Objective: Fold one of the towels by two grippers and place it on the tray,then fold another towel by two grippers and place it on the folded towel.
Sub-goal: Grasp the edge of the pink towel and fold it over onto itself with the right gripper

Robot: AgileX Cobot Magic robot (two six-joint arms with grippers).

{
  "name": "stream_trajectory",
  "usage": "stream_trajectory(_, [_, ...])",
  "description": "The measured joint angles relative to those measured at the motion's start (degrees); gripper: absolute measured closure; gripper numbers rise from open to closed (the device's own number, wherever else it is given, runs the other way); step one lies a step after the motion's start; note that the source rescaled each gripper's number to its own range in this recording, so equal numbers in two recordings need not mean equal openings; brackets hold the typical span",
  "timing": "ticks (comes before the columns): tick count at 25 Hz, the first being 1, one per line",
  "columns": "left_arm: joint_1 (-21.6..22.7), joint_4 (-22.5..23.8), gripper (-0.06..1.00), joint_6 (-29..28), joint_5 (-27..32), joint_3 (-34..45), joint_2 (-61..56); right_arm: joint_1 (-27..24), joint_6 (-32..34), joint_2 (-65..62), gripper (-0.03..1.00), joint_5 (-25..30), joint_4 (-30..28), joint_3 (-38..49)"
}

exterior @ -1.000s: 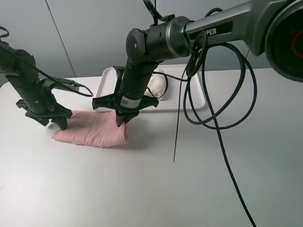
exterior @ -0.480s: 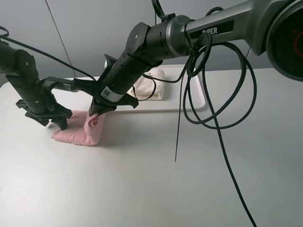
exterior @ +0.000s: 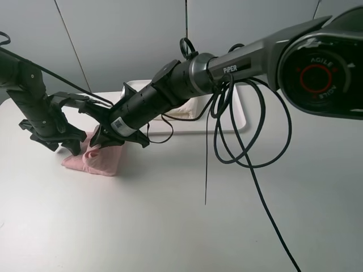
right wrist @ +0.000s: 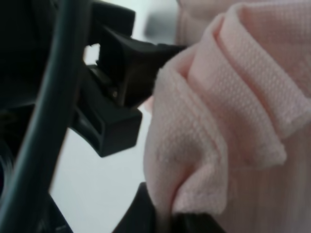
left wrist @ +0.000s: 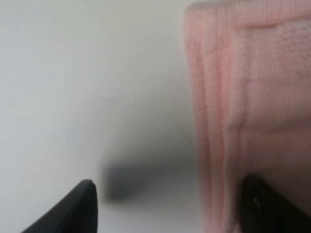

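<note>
Towel [exterior: 106, 163] fold pinched in right hand [exterior: 94, 148] — left hand [exterior: 72, 148] wide, straddling towel edge.

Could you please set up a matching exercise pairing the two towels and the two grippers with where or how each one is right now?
Things:
1. pink towel
2. cream-white towel
3. left gripper
4. right gripper

States:
A. shut on a raised pink fold
B. lying in the tray
C. on the table, partly folded
D. open at the pink towel's edge

Pairs: 1-C; 2-B; 3-D; 4-A
</note>
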Motion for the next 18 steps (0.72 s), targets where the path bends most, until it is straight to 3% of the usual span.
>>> stream_trajectory(5, [0.2, -1.2, 0.15, 1.3, 0.0, 0.0, 0.0, 0.0, -5.2, 0.8, 0.93, -1.7, 5.7, 0.0])
stream_trajectory(18, [0.4, -3.2, 0.15, 2.2, 0.3, -0.1, 0.1, 0.0, -9.3, 0.8, 0.93, -4.8, 6.0, 0.0])
